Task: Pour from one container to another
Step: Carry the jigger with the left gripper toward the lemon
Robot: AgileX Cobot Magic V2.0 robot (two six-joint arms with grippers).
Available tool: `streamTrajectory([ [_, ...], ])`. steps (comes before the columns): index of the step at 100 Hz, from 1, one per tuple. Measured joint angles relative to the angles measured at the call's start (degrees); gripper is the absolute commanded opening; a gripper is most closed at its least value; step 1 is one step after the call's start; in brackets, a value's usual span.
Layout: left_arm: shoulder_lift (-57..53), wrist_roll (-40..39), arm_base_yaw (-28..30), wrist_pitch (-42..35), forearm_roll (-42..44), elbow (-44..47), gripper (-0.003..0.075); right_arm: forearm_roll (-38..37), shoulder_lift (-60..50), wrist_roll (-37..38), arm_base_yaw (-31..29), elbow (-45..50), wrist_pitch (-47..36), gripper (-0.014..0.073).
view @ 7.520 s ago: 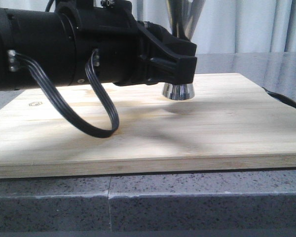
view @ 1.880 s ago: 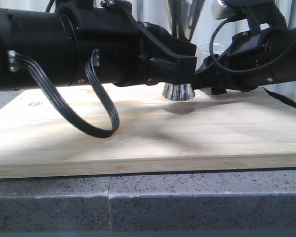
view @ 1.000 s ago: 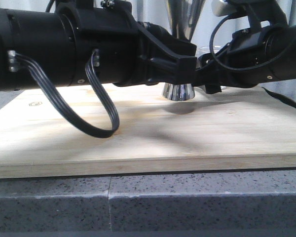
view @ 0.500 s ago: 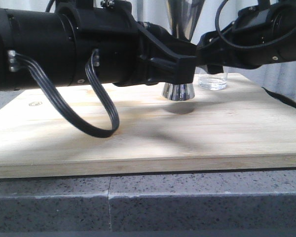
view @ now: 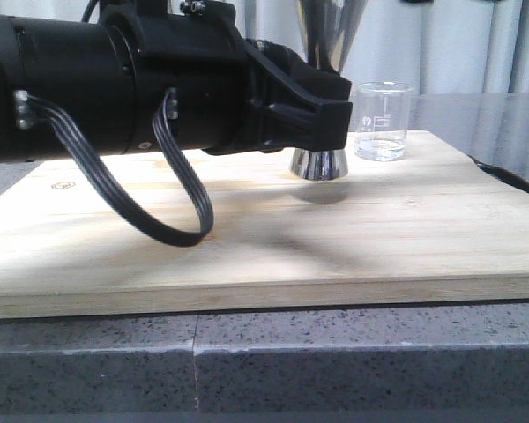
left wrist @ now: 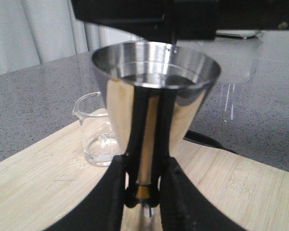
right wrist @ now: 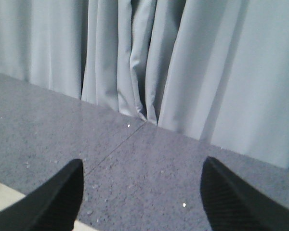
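The steel jigger (view: 318, 163) is held above the wooden board, its upper cone (left wrist: 154, 72) wide open and seemingly holding clear liquid. My left gripper (view: 328, 115) (left wrist: 144, 192) is shut on its narrow waist, one black finger on each side of the gold band. The clear glass beaker (view: 382, 122) (left wrist: 98, 137) stands upright on the board just right of the jigger, free of any gripper. My right gripper (right wrist: 142, 192) is open with nothing between its fingers, and it looks out over the grey counter and curtains. It does not show in the front view.
The wooden board (view: 247, 256) lies on a grey speckled counter (view: 335, 361). My left arm and its hanging ribbon cables (view: 172, 220) span the board's left half. A black cable (view: 507, 176) curls off the board's right edge. Grey curtains (right wrist: 183, 57) hang behind.
The right arm, which held the beaker beside the jigger, set it on the board, let go and rose out of the front view. The left arm has not moved.
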Motion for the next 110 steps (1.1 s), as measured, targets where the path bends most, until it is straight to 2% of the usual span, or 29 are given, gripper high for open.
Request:
streamTrajectory([
  [43, 1.05, 0.00, 0.00, -0.88, 0.00, 0.00, -0.0019, 1.77, -16.28, -0.55, -2.02, 0.13, 11.84, 0.0444],
  [70, 1.86, 0.00, 0.00, -1.35, 0.00, 0.00, -0.0019, 1.77, -21.54, -0.55, -2.12, 0.26, 21.45, 0.0444],
  [110, 1.86, 0.00, 0.00, -1.35, 0.00, 0.00, -0.0019, 1.77, -23.71, -0.62, -2.49, 0.26, 24.39, 0.0444],
])
